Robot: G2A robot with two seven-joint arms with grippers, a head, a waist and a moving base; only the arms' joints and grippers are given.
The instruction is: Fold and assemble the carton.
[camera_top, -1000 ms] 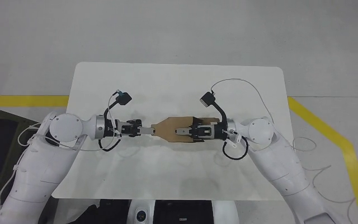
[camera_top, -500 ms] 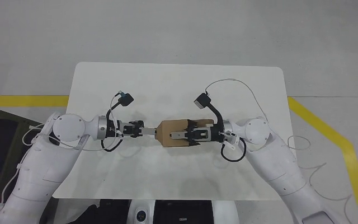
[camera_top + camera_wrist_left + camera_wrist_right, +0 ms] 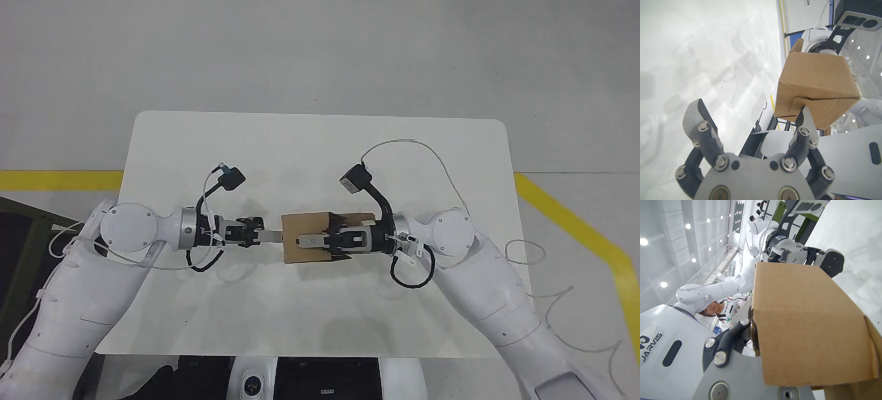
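Carton [image 3: 305,237] now boxier, plain brown

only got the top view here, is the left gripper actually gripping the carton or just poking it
Observer: Just poking. The left wrist view shows the left gripper open, with only one of its fingers touching the carton. The other finger is off to one side, clear of it.
Operator: where on the carton does it touch
Observer: On the end face, with its tip right at the slit where the end flap tucks in.
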